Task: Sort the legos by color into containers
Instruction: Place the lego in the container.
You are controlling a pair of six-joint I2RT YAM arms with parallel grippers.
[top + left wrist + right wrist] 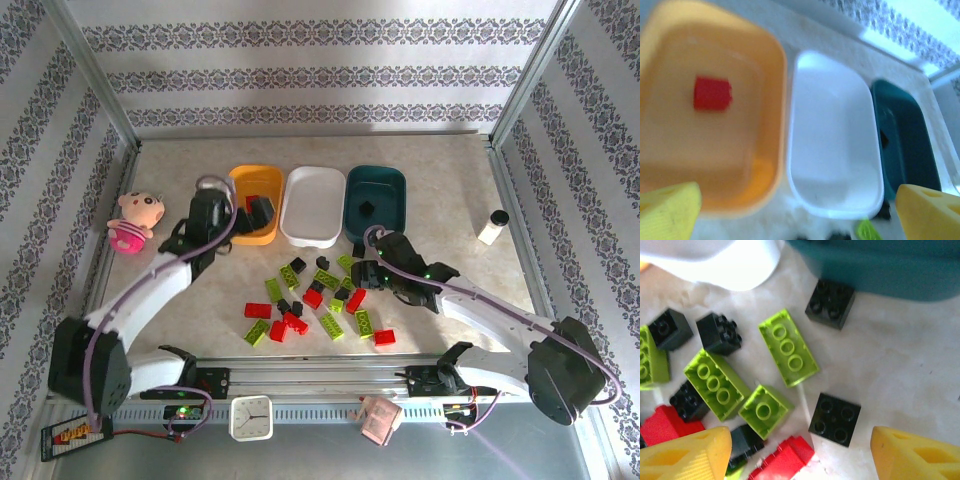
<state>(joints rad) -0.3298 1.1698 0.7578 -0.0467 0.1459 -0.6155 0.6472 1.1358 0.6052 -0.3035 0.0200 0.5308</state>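
Hovering spread wide and empty, the left hand (799, 214) is above the orange-yellow tray (779, 125), one red brick (712, 93) inside at upper left. The right hand (800, 452), partly open and empty, hangs over a black brick (835, 419) amid legos (788, 347) on the counter (900, 370).

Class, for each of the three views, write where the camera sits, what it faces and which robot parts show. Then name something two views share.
Top: above and behind the arm bases, looking down at the table; both arms, left end effector and right end effector show.
Left wrist: facing down at the orange tray, white tray and teal tray; left fingers show.
Right wrist: low over loose bricks; right fingers show.
Shared: both wrist views catch the white and teal trays.
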